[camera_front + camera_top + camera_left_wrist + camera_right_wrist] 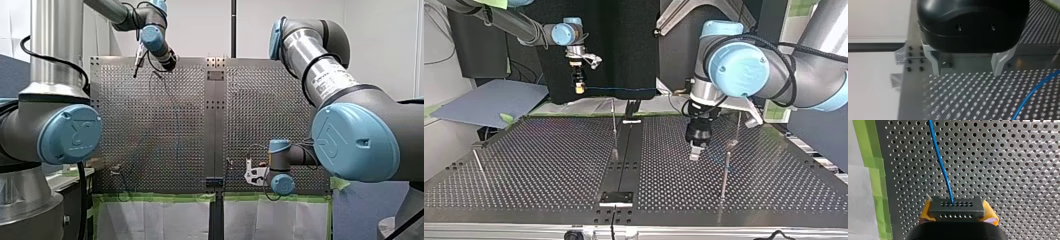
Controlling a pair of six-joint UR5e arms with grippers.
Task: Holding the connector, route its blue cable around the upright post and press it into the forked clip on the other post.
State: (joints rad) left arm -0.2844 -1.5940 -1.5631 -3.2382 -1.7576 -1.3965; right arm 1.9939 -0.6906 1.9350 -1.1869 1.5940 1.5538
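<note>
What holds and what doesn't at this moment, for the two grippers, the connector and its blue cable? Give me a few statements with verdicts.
1. My right gripper is shut on the black connector. True.
2. My left gripper grips the blue cable. False: its fingers stand open with nothing between them, and the cable runs past beside it.
3. The right gripper's pads are yellow. True.
4. The connector lies on the perforated table. False: it is held up in the air, clear of the table.
5. The cable leaves the connector on the side facing away from the right gripper. True.
</note>
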